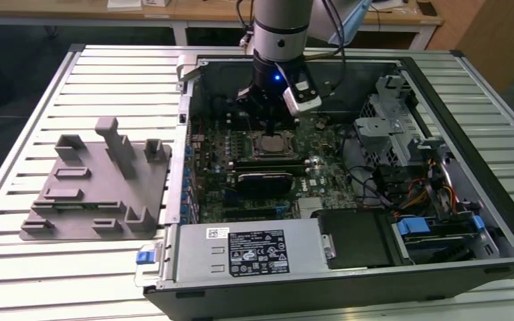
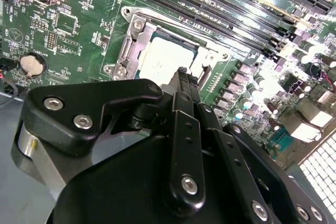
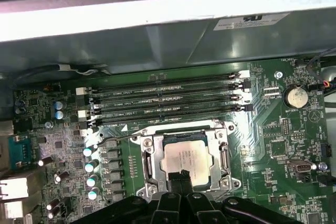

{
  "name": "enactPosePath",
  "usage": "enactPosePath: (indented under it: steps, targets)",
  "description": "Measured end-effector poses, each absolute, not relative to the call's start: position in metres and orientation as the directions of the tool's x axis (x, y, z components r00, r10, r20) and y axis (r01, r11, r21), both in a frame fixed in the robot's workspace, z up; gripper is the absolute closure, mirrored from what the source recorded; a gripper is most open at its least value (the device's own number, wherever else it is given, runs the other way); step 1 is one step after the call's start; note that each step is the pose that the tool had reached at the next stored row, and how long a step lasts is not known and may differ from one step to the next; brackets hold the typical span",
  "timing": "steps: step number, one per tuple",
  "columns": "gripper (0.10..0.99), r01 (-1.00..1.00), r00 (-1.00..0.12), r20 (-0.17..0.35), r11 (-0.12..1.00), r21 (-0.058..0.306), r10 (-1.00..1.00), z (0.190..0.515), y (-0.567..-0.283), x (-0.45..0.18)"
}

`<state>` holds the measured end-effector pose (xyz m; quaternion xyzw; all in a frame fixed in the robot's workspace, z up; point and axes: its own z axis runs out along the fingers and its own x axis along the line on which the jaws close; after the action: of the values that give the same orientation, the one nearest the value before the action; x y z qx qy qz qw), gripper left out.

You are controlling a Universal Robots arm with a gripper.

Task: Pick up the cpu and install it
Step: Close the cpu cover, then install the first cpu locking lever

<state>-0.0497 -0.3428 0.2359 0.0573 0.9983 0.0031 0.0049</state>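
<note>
Closed together, the jaws of the gripper (image 3: 178, 179) hold nothing; in both wrist views the two black fingers (image 2: 185, 85) meet in one narrow tip right over the edge of the cpu (image 3: 186, 161). The cpu lies flat in the motherboard socket (image 3: 149, 169), its silvery top showing just beyond the fingertip, with the socket's metal frame around it.

In the exterior view, well away from the jaws toward that view's left, a grey fixture (image 1: 96, 187) with upright blocks sits on the slatted table (image 1: 25, 127). Next comes the open computer case (image 1: 181, 73), with the arm (image 1: 280, 27) reaching down into it and the gripper (image 1: 270, 124) just above the cpu (image 1: 268, 143) on the green motherboard (image 1: 324, 160). Beyond the jaws, past the socket, four long memory slots (image 3: 163, 103) run side by side. Farther toward the exterior view's right are the metal drive cages (image 1: 400, 114) and bundled cables (image 1: 422, 190).
</note>
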Motion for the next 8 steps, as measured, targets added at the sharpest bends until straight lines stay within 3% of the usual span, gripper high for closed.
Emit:
enactPosePath:
  steps: [8]
  targets:
    - [0.98,0.114,-0.993,-0.009,0.993,0.007,0.114,0.2371,-0.3428,-0.0498]
